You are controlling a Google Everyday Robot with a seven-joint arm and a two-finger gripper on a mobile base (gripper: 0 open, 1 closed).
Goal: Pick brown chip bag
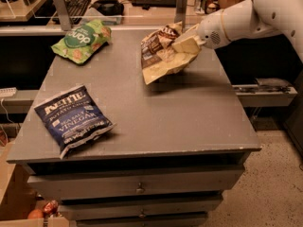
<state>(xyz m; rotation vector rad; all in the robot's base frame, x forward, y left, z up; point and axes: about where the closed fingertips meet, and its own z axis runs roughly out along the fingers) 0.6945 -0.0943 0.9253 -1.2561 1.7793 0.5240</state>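
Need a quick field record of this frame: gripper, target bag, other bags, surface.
gripper: gripper at the table's far right, clamped on the right edge of the brown chip bag
target: brown chip bag, crumpled and tilted, mostly off the tabletop; whether its lowest corner touches, cannot tell
other bags: blue Kettle bag lying flat near left; green bag lying far left; both apart from the gripper
surface: grey table with drawers below
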